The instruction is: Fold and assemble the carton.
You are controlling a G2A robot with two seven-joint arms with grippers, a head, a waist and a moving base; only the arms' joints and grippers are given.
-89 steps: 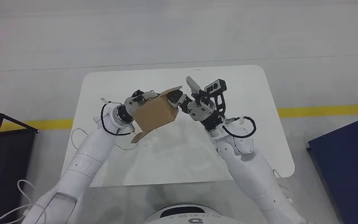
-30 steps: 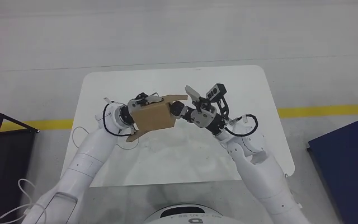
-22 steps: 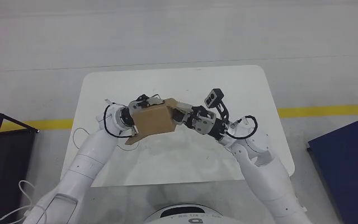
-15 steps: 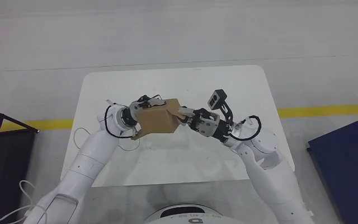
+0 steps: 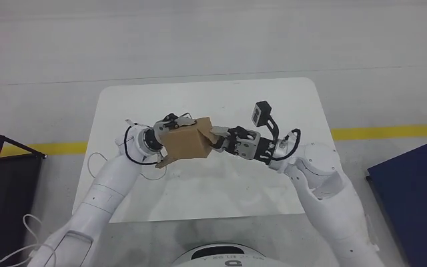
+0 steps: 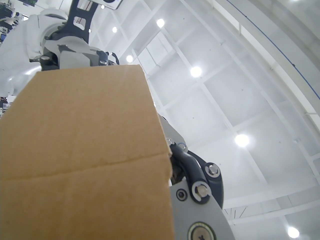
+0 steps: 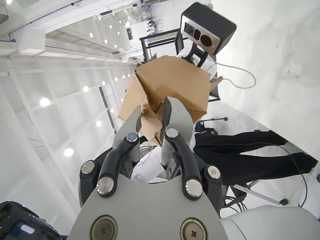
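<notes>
- The carton (image 5: 189,139) is up in the air over the middle of the table (image 5: 280,100), slung between my two arms and tilted, not resting on anything.
- My left gripper (image 5: 167,127) has the end farthest from the other arm. In the left wrist view a side wall runs right down into the jaws, so I read that as clamped on the cardboard.
- My right gripper (image 7: 153,104) is at the opposite end. Its fingers (image 7: 175,111) are pinched around a bunched, creased wad of end flaps.
- I judge I'm in the flap-closing step: the body is already squared into a box shape, but this end looks crumpled and not yet laid flat.
- Next I want the left side steady as an anchor while the right presses those flaps inward and flush.
- It needs a gentle push along the crease lines. Too much force and the wall could buckle or slip out of the left grip.
</notes>
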